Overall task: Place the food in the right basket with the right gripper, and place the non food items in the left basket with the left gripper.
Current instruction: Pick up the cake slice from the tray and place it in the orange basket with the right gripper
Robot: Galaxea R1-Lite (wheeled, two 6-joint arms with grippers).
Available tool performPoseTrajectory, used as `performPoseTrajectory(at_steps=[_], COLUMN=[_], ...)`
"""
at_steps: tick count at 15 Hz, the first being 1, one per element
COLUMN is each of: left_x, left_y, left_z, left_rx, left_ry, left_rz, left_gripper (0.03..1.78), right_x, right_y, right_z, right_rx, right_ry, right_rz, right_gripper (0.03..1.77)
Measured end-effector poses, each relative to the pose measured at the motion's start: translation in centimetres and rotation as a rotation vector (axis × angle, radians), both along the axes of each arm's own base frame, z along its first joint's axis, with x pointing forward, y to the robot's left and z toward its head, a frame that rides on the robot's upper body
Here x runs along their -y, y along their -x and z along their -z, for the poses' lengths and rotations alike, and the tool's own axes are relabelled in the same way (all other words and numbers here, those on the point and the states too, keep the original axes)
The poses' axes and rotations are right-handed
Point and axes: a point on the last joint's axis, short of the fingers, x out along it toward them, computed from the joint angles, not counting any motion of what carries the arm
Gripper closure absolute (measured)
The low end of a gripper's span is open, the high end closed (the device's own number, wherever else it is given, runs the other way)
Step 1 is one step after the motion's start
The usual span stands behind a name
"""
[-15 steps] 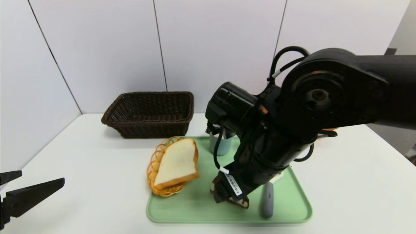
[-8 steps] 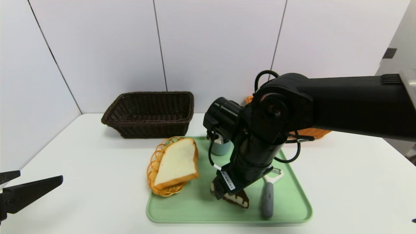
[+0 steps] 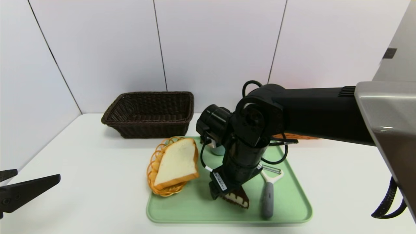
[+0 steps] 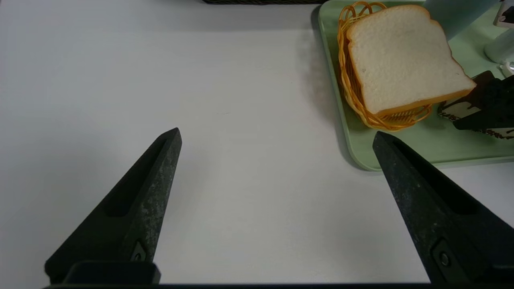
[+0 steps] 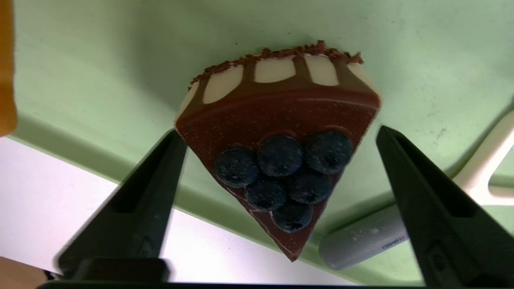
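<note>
1. The right gripper [image 5: 279,136] points steeply down over the near middle of the green tray [image 3: 292,208], its fingers spread wide on either side of the chocolate cake slice [image 5: 281,148]; one fingertip sits just at the slice's edge and the other stands a little apart from it, so nothing is clamped
2. The cake slice [image 3: 236,198] lies flat on the tray close to its near edge, blueberries on top and cream panels along its broad back
3. Just beside the slice, toward the tray's right edge, lies a grey-handled peeler [image 3: 267,198], its white head pointing to the tray's far side; the handle runs close beside one finger of the right gripper
4. At the tray's left edge a slice of white bread [image 3: 177,162] rests tilted in a small orange wire basket [image 3: 156,162]
5. A pale blue cup [image 3: 218,150] stands at the tray's far edge, mostly hidden behind the right arm
6. The dark brown wicker basket [image 3: 149,113] sits at the far left of the tabletop, beyond the tray
7. An orange basket [image 3: 300,136] at the far right shows only as a sliver behind the right arm
8. The left gripper [image 4: 277,136] hovers over bare tabletop near the left near corner, fingers spread wide and holding nothing
</note>
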Motion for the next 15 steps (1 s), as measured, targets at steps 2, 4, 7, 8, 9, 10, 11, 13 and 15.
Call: performPoseTrajectory(at_steps=[2, 4, 7, 8, 9, 10, 11, 13, 15], left_x=[0.0, 0.0, 0.0, 0.0, 0.0, -0.1, -0.1, -0.1, -0.1], left_y=[0.2, 0.3, 0.3, 0.4, 0.4, 0.5, 0.7, 0.9, 0.9], left_z=[-0.1, -0.2, -0.3, -0.3, -0.1, -0.2, -0.3, -0.7, -0.9], left_rx=[0.005, 0.013, 0.017, 0.012, -0.003, -0.012, -0.024, -0.027, -0.022], left_ry=[0.000, 0.001, 0.001, 0.001, -0.001, -0.001, -0.002, 0.000, 0.005], left_rz=[-0.001, -0.001, -0.001, -0.001, -0.001, -0.001, -0.001, 0.000, 0.000], left_gripper=[0.12, 0.12, 0.12, 0.12, 0.12, 0.12, 0.12, 0.12, 0.12], right_x=[-0.1, -0.2, -0.2, -0.3, -0.3, -0.3, -0.2, 0.2, 0.8], right_y=[-0.2, -0.3, -0.3, -0.1, 0.1, 0.3, 0.6, 1.2, 2.1], right_z=[0.3, 0.6, 0.7, 0.5, 0.2, -0.2, -0.7, -2.2, -4.3], right_rx=[-0.004, -0.015, -0.019, -0.017, -0.012, -0.003, 0.007, 0.029, 0.059], right_ry=[0.003, 0.004, 0.006, 0.003, -0.002, -0.008, -0.018, -0.048, -0.099], right_rz=[0.002, 0.007, 0.005, 0.004, 0.003, 0.002, 0.004, 0.007, -0.004], right_gripper=[0.62, 0.86, 1.03, 1.03, 1.03, 1.03, 1.03, 1.04, 1.04])
